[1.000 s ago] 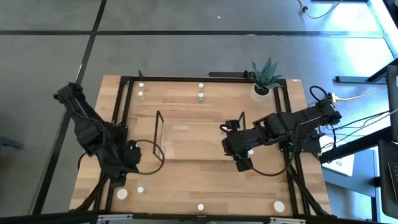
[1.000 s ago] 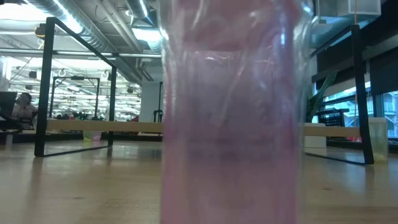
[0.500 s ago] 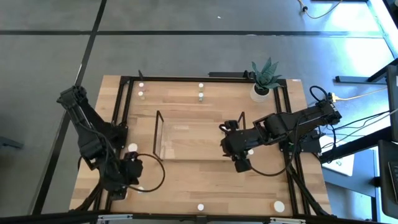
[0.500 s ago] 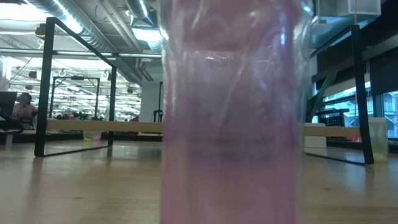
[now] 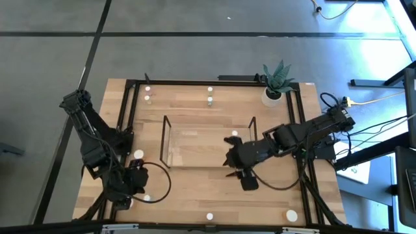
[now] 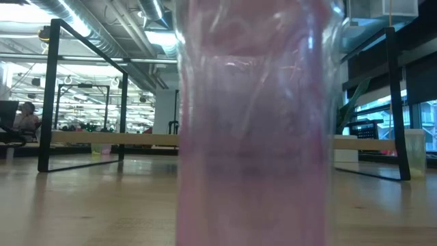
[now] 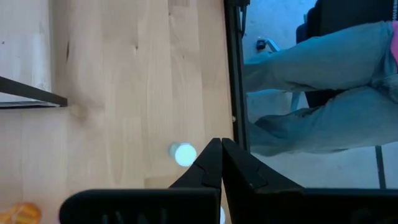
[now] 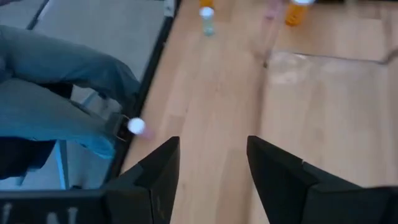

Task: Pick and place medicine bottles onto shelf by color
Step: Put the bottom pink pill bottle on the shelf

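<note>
**Empty claws, bottles still scattered around the rack**

The clear, see-through rectangular shelf with thin dark edges (image 5: 207, 142) stands mid-table, and one bottle shows on it. The other small white-capped medicine bottles sit along the edges of the pale wooden table (image 5: 195, 185): four at the far edge (image 5: 210, 100), others on the near edge (image 5: 209, 216), and a pink-tinted one (image 6: 256, 137) standing so close to the low camera that it fills that view.

The right claw (image 8: 211, 165) hangs just beside the shelf's near right corner, fingers apart with bare wood between them, holding nothing; it seems placed to reach for a bottle. The left claw (image 7: 221, 163) is at the near left corner with its tips pressed together, empty, a white-capped bottle (image 7: 183, 154) just beside them. Sorting appears barely begun.
</note>
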Action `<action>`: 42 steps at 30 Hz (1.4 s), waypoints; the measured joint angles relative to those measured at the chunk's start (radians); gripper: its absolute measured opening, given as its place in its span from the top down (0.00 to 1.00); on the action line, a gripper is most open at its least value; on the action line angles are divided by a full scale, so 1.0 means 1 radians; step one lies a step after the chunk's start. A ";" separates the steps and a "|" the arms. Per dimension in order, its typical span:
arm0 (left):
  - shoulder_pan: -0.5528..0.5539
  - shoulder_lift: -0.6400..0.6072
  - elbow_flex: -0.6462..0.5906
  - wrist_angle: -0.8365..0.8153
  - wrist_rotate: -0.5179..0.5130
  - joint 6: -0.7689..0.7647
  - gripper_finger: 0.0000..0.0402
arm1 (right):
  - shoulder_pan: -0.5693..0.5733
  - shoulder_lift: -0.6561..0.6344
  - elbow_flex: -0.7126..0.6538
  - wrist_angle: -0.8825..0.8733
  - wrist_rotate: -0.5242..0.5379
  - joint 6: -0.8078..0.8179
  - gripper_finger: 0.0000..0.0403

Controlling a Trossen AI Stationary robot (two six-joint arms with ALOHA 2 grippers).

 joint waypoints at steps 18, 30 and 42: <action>-0.018 0.000 0.000 -0.001 -0.005 0.026 1.00 | 0.197 0.210 0.000 0.107 0.125 -0.153 0.53; -0.018 0.000 0.000 -0.001 -0.034 0.027 1.00 | 0.209 0.337 0.000 0.213 0.088 -0.225 0.53; -0.018 -0.001 0.000 0.064 -0.129 0.168 1.00 | 0.209 0.344 0.000 0.255 0.072 -0.225 0.53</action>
